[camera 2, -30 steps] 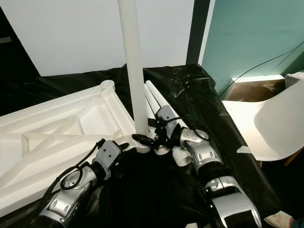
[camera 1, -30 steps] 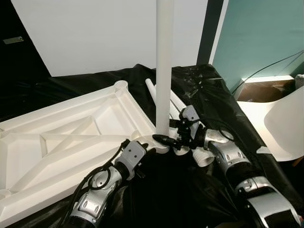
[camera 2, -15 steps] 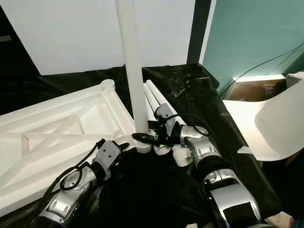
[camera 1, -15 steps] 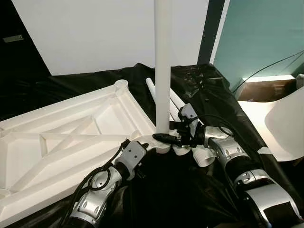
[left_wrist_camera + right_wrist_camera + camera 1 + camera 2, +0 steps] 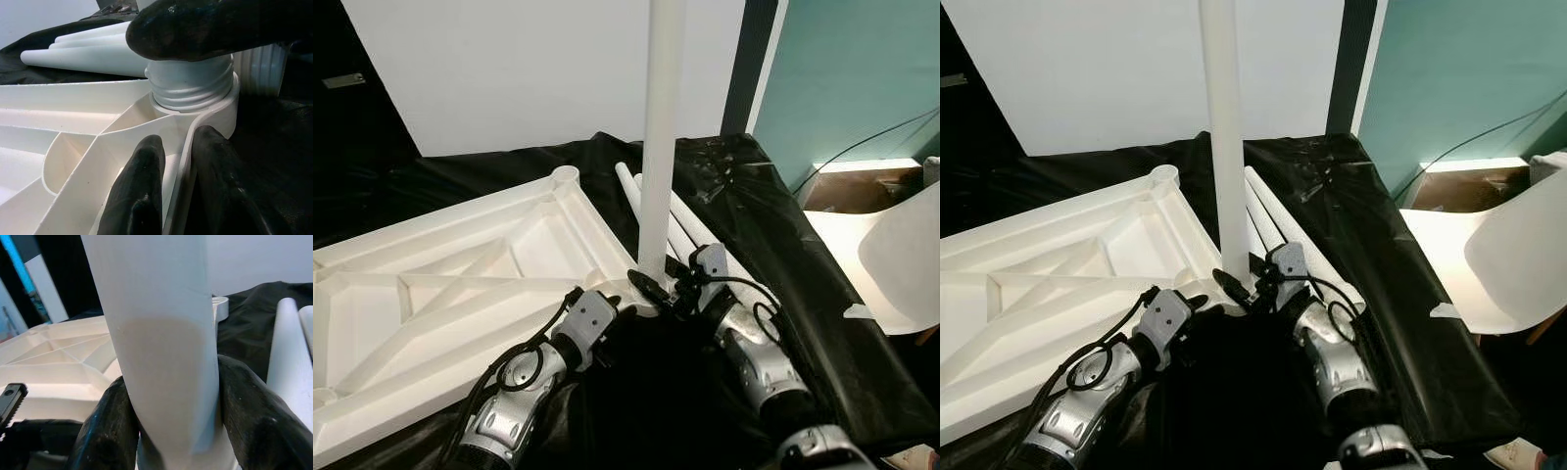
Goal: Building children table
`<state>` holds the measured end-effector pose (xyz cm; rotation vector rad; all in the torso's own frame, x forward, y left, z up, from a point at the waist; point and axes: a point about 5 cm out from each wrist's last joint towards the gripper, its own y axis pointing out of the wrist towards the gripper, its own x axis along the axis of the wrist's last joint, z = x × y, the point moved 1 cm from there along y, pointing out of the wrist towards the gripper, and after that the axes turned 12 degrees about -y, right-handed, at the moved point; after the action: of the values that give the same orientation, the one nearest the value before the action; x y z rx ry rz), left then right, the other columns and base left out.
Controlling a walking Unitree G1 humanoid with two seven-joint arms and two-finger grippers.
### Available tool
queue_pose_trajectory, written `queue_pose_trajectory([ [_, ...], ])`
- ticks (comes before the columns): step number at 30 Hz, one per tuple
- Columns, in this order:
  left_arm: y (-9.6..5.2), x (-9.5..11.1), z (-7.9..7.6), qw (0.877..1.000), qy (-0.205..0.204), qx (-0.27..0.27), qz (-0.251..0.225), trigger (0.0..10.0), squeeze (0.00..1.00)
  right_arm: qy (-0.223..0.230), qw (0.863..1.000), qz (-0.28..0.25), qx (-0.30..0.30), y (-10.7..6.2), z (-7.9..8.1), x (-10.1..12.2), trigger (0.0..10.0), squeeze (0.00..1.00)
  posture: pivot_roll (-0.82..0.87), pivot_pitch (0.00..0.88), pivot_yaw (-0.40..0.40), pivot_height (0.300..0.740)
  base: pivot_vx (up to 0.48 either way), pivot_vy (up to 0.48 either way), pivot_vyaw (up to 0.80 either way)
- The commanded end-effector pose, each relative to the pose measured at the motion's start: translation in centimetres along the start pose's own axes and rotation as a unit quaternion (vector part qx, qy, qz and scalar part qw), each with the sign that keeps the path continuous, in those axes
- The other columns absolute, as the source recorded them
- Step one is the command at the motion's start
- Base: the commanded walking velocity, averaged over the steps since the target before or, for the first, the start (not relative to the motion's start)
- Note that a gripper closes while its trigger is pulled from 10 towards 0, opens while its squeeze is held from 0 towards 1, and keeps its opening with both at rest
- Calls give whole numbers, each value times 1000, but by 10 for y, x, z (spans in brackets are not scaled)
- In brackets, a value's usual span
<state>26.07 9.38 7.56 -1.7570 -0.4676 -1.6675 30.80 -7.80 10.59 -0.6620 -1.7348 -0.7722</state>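
Observation:
The white tabletop (image 5: 440,294) lies underside up on a black sheet. A white leg (image 5: 658,147) stands upright in its near corner socket (image 5: 195,93), leaning slightly right at the top. My right gripper (image 5: 651,284) is shut around the leg's base; in the right wrist view both fingers (image 5: 107,426) press against the leg (image 5: 156,333). My left gripper (image 5: 622,308) sits just left of the socket, shut on the tabletop's rim (image 5: 183,166), with one finger (image 5: 142,191) on each side of it.
Spare white legs (image 5: 690,230) lie on the sheet behind my right gripper. A white chair (image 5: 891,255) stands at the right, with a cardboard box (image 5: 852,186) behind it. A white panel leans against the back wall.
My right forearm has swung from the right side to nearer me while the gripper stays on the leg's base. The leg's top has tipped slightly right. The left gripper has not moved.

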Motion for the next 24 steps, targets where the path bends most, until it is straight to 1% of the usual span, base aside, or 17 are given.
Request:
queue_pose_trajectory([
  [1,-4,-33,-15,996,-23,-46,76,10000,0,14,997,1,-82,-9,-15,-1,0,0,152,0,7,740,0,0,0],
  [4,-3,-33,-14,996,-22,-47,76,10000,0,9,995,7,-100,-9,-17,0,0,0,152,0,5,740,0,0,0],
  [5,-3,-33,-14,996,-22,-46,77,10000,0,8,995,13,-94,-9,-16,-1,1725,0,152,0,2,740,0,0,0],
  [6,-3,-34,-14,996,-21,-46,77,10000,0,7,996,17,-89,-9,-15,-1,1725,0,152,0,2,740,0,0,0],
  [7,-3,-34,-13,996,-22,-45,77,10000,0,4,997,21,-74,-8,-13,0,10000,0,152,0,0,740,0,0,0],
  [9,-3,-34,-13,996,-22,-45,77,10000,0,2,998,23,-65,-7,-12,0,10000,0,152,0,0,740,0,0,0],
  [10,-3,-34,-13,996,-22,-45,77,10000,0,5,998,18,-55,-6,-13,1,10000,702,153,0,-1,740,0,0,0],
  [11,-3,-34,-13,996,-22,-45,77,10000,0,5,998,18,-55,-6,-13,1,10000,702,153,0,-1,740,0,0,0],
  [12,-3,-34,-13,996,-22,-44,77,10000,0,7,999,13,-39,-3,-13,4,10000,1000,153,0,-1,740,0,0,0],
  [15,-2,-33,-14,996,-24,-45,75,10000,0,-9,1000,10,29,7,-17,12,10000,1000,152,0,-1,740,0,0,0],
  [16,-2,-33,-14,996,-24,-45,74,10000,0,-16,998,13,54,9,-18,13,10000,0,152,0,0,740,0,0,0],
  [18,-2,-33,-14,996,-24,-45,74,10000,0,-24,997,14,77,11,-20,15,10000,0,152,0,-1,740,0,0,0],
  [19,-2,-33,-15,996,-24,-45,74,10000,0,-28,994,17,103,13,-20,16,10000,0,153,0,-1,740,0,0,0],
  [21,-2,-33,-15,996,-24,-45,74,10000,0,-28,994,17,103,13,-20,16,10000,0,153,0,-1,740,0,0,0],
  [22,-3,-33,-15,996,-25,-45,74,10000,0,-39,984,23,171,15,-21,18,10000,0,154,0,-1,740,0,0,0],
  [23,-3,-33,-15,996,-25,-45,74,10000,0,-39,984,23,171,15,-21,18,10000,0,154,0,-1,740,0,0,0],
  [24,-3,-33,-15,996,-25,-45,74,10000,0,-44,980,28,194,16,-21,18,10000,0,157,0,-2,740,0,0,0],
])
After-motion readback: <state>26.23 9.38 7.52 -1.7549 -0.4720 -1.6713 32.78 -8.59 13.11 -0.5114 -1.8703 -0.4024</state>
